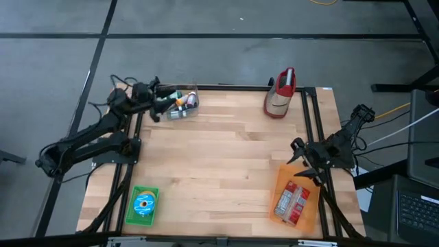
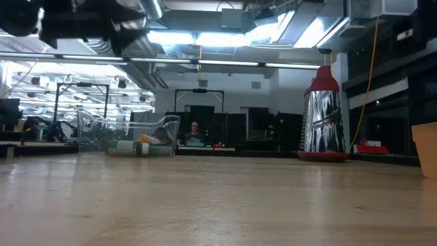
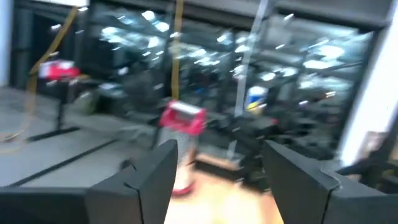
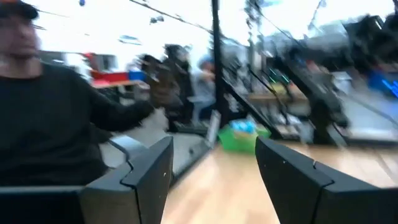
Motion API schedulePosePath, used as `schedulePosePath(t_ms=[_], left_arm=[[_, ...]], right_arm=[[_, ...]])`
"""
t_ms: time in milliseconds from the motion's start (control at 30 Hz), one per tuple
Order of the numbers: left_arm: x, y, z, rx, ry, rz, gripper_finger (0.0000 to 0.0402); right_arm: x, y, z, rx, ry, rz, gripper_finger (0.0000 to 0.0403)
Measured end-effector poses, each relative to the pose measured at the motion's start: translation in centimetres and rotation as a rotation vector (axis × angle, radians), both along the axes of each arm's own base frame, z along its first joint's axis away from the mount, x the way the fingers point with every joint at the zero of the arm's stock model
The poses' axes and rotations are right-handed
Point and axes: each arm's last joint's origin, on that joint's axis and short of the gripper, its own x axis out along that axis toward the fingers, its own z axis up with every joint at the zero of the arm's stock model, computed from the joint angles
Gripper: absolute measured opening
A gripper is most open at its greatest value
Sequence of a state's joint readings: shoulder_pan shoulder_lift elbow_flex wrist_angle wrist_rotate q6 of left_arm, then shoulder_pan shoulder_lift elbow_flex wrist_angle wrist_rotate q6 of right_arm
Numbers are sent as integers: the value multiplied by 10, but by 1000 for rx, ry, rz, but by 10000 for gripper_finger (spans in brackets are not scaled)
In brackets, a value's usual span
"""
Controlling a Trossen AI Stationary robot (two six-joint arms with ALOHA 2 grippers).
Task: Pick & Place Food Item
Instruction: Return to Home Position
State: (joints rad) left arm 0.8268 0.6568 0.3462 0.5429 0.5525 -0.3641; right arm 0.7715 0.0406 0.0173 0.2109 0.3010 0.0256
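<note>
Spread apart and empty at the left end effector (image 3: 217, 155), well above the level of the clear bin (image 2: 92, 130) holding the food coloring bottles (image 2: 133, 147) at the counter's (image 1: 226, 165) far edge. Should clear the bin's wall on pulling away, not dragging or tipping it. Spread and empty too at the right end effector (image 4: 214, 146), near the orange tray (image 1: 312, 216).

Overhead camera straight down on the table (image 1: 226, 165), low camera level across it, both on the clear bin (image 1: 196, 96).

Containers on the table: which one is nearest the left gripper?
The clear bin with bottles, well below the left gripper; the green box and orange bin sit along the opposite edge.
</note>
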Motion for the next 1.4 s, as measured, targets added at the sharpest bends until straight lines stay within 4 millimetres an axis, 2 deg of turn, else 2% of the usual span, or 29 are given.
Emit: schedulePosePath(t_ms=[200,367,500,700,900,1033,1233,1367,1400], left_arm=[[-12,-35,20,8,-112,-274,228],[-27,-65,31,57,-162,-537,228],[-40,-80,36,111,-209,-624,228],[-45,-87,30,90,-163,-680,228],[-47,-93,27,290,-126,-804,228],[-47,-93,30,283,-163,-755,228],[-47,-93,29,276,-149,-785,228],[-48,-94,30,136,-126,-838,228],[-48,-95,30,157,-124,-858,228]], right_arm=[[-3,-2,20,32,-60,35,230],[-3,1,31,-27,-87,86,231],[-2,3,41,-41,-101,116,231],[1,8,51,-50,-88,161,231],[3,16,62,-116,-121,290,231],[5,17,64,-120,-113,293,231],[5,18,63,-108,-96,296,230],[6,17,63,-104,-93,273,230],[6,17,63,-102,-92,260,230]])
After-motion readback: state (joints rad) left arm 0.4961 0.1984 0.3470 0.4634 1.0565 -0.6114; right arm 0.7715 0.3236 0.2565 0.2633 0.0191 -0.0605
